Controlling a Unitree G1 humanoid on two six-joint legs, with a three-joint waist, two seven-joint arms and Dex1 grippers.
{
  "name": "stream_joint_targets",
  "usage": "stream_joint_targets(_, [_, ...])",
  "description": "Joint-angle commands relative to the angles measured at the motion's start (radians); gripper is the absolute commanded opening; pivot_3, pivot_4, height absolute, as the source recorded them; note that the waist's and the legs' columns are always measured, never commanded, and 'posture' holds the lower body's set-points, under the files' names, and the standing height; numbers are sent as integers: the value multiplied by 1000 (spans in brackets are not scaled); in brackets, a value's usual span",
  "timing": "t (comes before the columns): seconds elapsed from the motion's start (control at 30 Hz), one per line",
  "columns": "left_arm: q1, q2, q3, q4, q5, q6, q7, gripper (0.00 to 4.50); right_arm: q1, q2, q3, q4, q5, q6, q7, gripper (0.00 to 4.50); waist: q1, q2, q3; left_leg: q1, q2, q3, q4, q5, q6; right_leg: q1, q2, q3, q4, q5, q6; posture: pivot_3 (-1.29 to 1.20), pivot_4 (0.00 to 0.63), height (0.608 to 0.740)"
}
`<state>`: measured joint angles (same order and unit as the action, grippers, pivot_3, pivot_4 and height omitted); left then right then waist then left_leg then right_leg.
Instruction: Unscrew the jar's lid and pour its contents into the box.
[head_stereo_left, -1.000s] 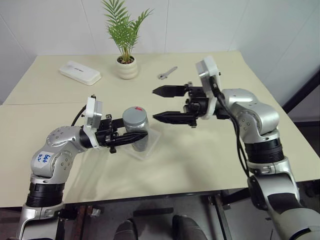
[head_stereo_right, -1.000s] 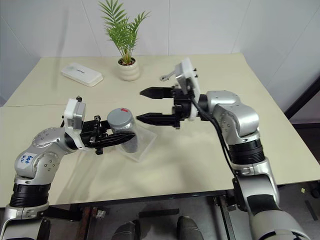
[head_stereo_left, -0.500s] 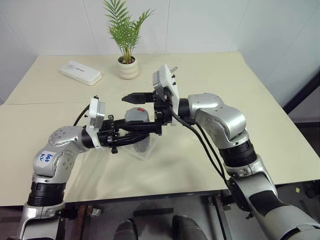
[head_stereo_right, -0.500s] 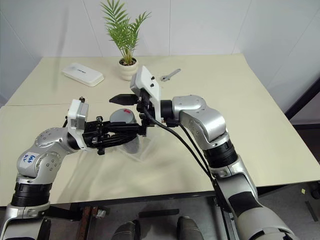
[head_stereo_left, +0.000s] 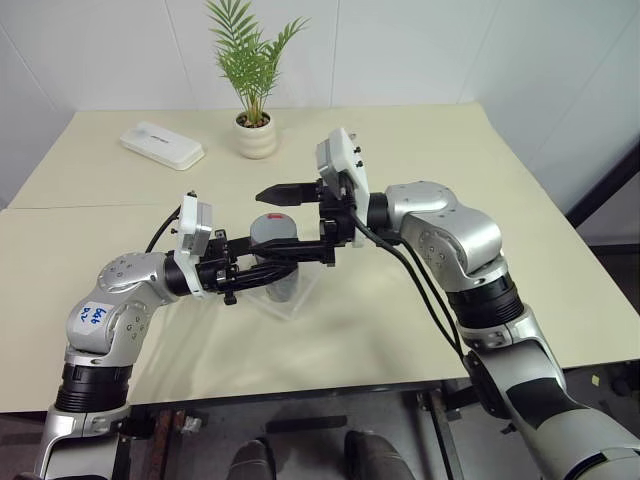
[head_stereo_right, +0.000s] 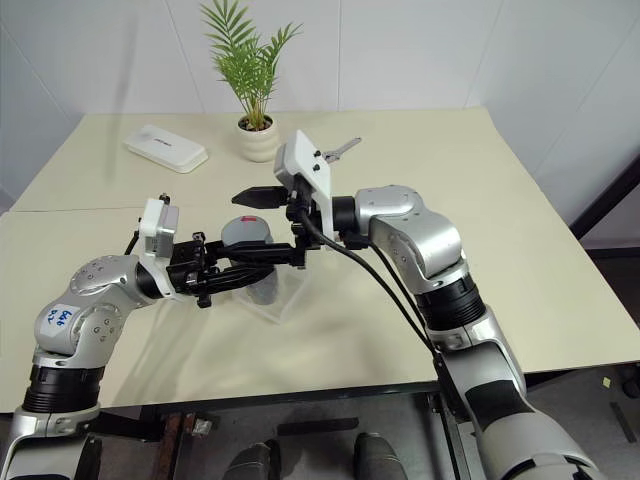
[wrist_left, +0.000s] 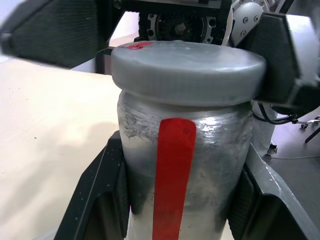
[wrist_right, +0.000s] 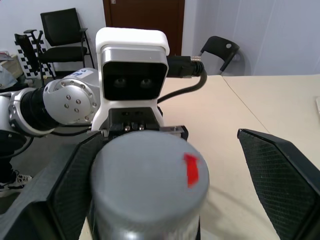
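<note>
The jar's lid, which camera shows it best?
The left wrist view: the lid sits large, side-on, screwed on the jar. The right wrist view shows its top and red mark; the eye views show it small between the right gripper's fingers.

A pale cream desk (head_stereo_left: 420, 330) is filling most of the room's corner, made of two tops meeting along a seam, with plain white walls (head_stereo_left: 420, 50) rising behind it. A potted palm (head_stereo_left: 252, 70) in a white ribbed pot, a flat white rounded case (head_stereo_left: 161, 145) and a small metal wrench (head_stereo_right: 340, 150) are sitting toward the desk's far side. Beyond the desk, black office chairs (wrist_right: 62, 30) are standing near a dark brown door (wrist_right: 145, 15).
</note>
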<state>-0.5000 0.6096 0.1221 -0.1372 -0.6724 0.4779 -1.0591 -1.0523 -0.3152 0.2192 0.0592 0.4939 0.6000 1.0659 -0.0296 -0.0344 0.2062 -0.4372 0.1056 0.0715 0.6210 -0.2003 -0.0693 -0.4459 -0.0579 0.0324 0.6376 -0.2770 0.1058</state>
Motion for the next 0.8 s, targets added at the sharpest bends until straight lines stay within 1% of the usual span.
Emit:
stream_joint_targets(0.03, [-1,10,13,-40,-20,-16,-28,1970,12,-87,-99,54,-18,-28,-8,4486,1,0,0,0,0,0,0,0,0,0,0,0,0,0,0,0,150,740])
stream_joint_targets(0.23, [1,22,24,-38,-20,-11,-38,1970,48,-165,-124,58,-4,-36,37,4486,3,0,0,0,0,0,0,0,0,0,0,0,-1,0,0,0,150,740])
stream_joint_targets(0.37, [4,26,29,-37,-20,-7,-44,1970,54,-182,-163,44,38,-18,78,4486,-9,0,0,0,0,0,-1,0,0,0,0,1,-1,0,0,0,150,740])
stream_joint_targets(0.53, [5,27,30,-37,-20,-4,-46,1970,48,-181,-202,17,122,37,130,4486,-6,0,0,1,0,0,-1,0,0,0,0,1,0,0,0,0,150,740])
stream_joint_targets(0.67, [4,27,31,-37,-20,-4,-45,1970,26,-156,-211,-2,161,67,123,4486,-1,0,0,0,0,0,0,0,0,0,0,1,0,0,0,0,150,740])
stream_joint_targets(0.73, [6,26,30,-38,-20,-5,-45,1970,12,-132,-196,-19,163,75,106,4486,-3,0,0,0,0,0,0,0,0,0,0,1,0,0,0,0,150,740])
stream_joint_targets(0.8, [7,24,29,-38,-19,-6,-44,1970,-1,-107,-149,-41,131,78,85,4486,-4,0,0,1,0,0,0,0,0,0,0,1,0,0,0,0,150,740])
